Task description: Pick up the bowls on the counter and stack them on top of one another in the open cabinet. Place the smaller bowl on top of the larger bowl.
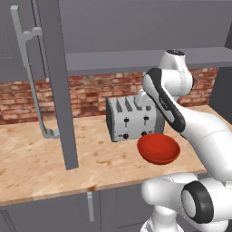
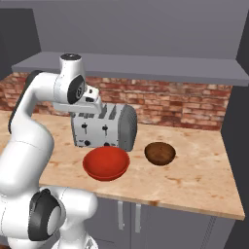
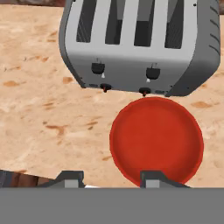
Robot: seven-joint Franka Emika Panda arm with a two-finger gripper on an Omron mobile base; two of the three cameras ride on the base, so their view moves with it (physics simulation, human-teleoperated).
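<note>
Nearest the base cameras stands the robot's white arm (image 1: 181, 113), rising over the front edge of the bench (image 1: 41, 163), a light tan wood-grain top with darker blotches on grey base cabinets.

Taking the four-slot silver toaster (image 2: 104, 126) as landmark: the wide glossy red bowl (image 2: 106, 163) sits on the bench directly in front of the toaster's lever side, just beside it, upright and open upward. The smaller dark brown wood-look bowl (image 2: 160, 153) rests on the bench off the toaster's rounded end in the right base view, near the red bowl but apart from it. Behind the toaster runs a red brick wall (image 2: 175, 104), and above it the flat grey shelf of the open cabinet (image 2: 146, 68). In the left base view the cabinet's tall grey door (image 1: 59, 86) hangs open well to the toaster's other side, its long light-grey bar handle (image 1: 28, 72) facing outward.

The jaws (image 3: 111, 179) hang above the toaster's front; in the hand view the two dark fingertips (image 3: 70, 178) stand partly open at the bottom edge, one over the near rim of the red bowl, the other over bare bench. They hold nothing and touch neither bowl.
</note>
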